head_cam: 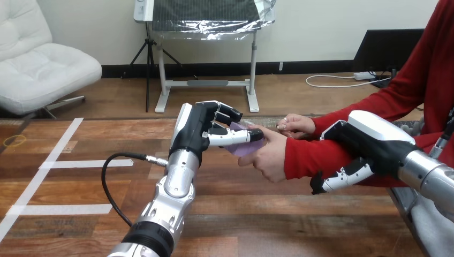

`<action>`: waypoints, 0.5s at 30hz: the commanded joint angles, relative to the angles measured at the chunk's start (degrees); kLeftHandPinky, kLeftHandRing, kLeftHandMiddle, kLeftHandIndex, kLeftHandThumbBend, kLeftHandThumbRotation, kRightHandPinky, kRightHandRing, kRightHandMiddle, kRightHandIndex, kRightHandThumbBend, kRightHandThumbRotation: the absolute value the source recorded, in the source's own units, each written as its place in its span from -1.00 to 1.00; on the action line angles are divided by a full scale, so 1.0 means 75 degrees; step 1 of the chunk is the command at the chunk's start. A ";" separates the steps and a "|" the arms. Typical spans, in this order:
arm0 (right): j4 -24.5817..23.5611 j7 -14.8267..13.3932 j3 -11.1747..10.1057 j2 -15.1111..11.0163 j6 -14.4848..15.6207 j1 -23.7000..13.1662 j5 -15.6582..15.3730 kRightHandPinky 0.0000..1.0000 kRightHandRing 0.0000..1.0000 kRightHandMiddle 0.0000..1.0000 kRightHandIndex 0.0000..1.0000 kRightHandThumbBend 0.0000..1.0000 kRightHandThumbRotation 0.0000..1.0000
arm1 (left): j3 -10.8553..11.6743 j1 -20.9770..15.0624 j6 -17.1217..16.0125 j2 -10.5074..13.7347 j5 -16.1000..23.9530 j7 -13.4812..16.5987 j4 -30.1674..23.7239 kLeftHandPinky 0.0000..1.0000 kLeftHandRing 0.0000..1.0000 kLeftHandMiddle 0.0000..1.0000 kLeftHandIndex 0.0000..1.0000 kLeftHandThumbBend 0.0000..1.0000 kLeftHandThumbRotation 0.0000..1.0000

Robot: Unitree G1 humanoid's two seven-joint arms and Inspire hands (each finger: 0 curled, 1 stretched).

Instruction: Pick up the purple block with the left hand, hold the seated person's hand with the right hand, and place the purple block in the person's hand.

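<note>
- Wooden surface (80, 187) with white tape lines runs across my feed; the action sits to the right of its middle, above the boards.
- My left hand (206, 128) reaches in from the near left. It is closed in a pinch: the thumb lies across the near face of the purple block (244, 148) and the fingers curl over its far side.
- The purple block is in that pinch, clear of the surface, at the left hand's right tip. So little of it shows that I cannot tell which way its long axis runs.
- The person's hand (269, 155) is directly right of the block, cupped towards it. The two look to be touching, though I cannot be sure.
- A second hand of the person (295, 124) hovers just beyond, on the far side, and seems to hold nothing of mine.
- My right hand (369, 142) comes in from the near right and lies over the red-sleeved forearm (305, 158), well back from the wrist. I cannot tell whether it is actually gripping the forearm.
- By my reading, the transfer is at its last step. The block lies right of my left hand and already meets the receiving hand, so what remains is a release, with perhaps a small nudge rightward.
</note>
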 commanded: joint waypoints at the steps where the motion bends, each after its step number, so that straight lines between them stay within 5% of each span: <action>1: -0.0774 -0.0053 -0.0025 0.0555 -0.0149 -0.0220 0.0244 -0.48 -0.41 -0.32 -0.29 0.81 -0.46 | -0.0122 -0.0734 -0.0253 -0.0153 0.0039 -0.0061 -0.0030 -0.35 -0.24 -0.13 -0.12 0.59 -1.00; 15: -0.0743 -0.0091 -0.0008 0.0596 -0.0189 -0.0247 0.0230 -0.50 -0.43 -0.32 -0.29 0.81 -0.46 | -0.0147 -0.0687 -0.0304 -0.0335 -0.0010 -0.0187 -0.0095 -0.35 -0.24 -0.13 -0.13 0.60 -1.00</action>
